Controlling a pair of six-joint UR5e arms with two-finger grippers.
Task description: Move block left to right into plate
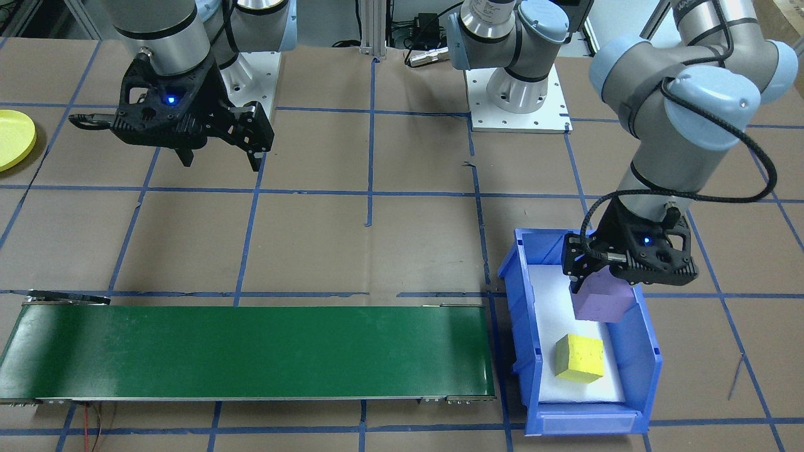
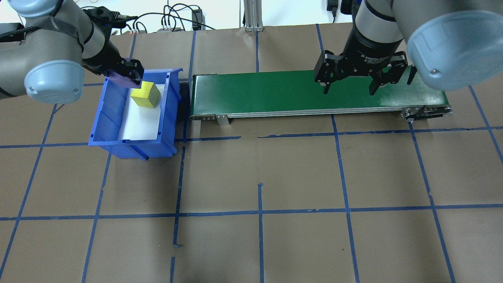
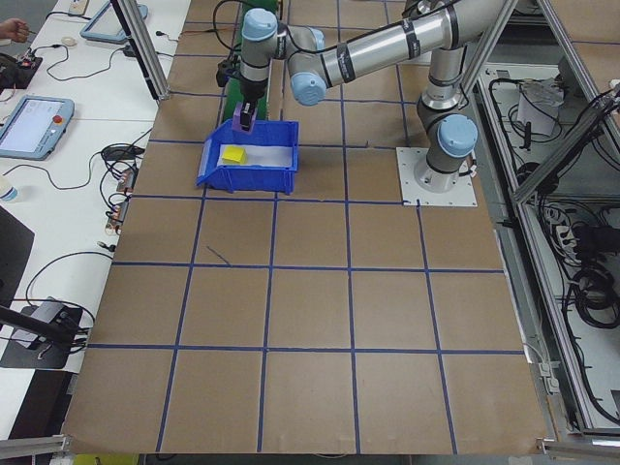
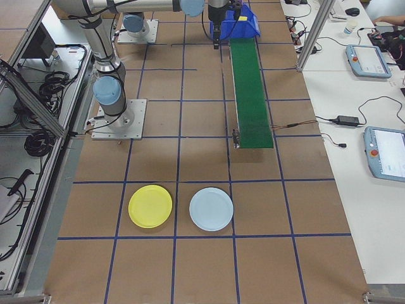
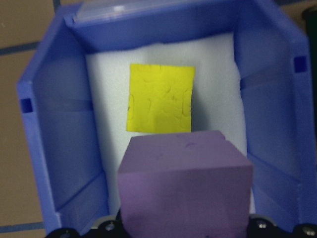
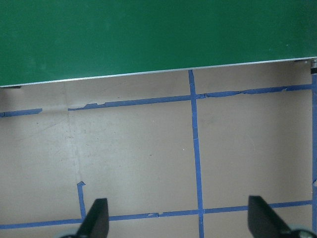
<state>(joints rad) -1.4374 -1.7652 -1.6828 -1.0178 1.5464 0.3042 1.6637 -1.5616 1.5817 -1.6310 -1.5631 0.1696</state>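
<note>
Left gripper (image 1: 590,290) is clamped on a purple block (image 1: 603,300), holding it above the white liner inside the blue bin (image 1: 647,367). A yellow block (image 1: 579,358) lies on the liner just beside it, apart from the purple one. Right gripper (image 1: 220,160) hangs over the table behind the green conveyor (image 1: 251,351), fingers spread wide, nothing between them. The yellow plate (image 4: 150,206) sits well apart on the table past the conveyor's far end, next to a pale blue plate (image 4: 211,209).
</note>
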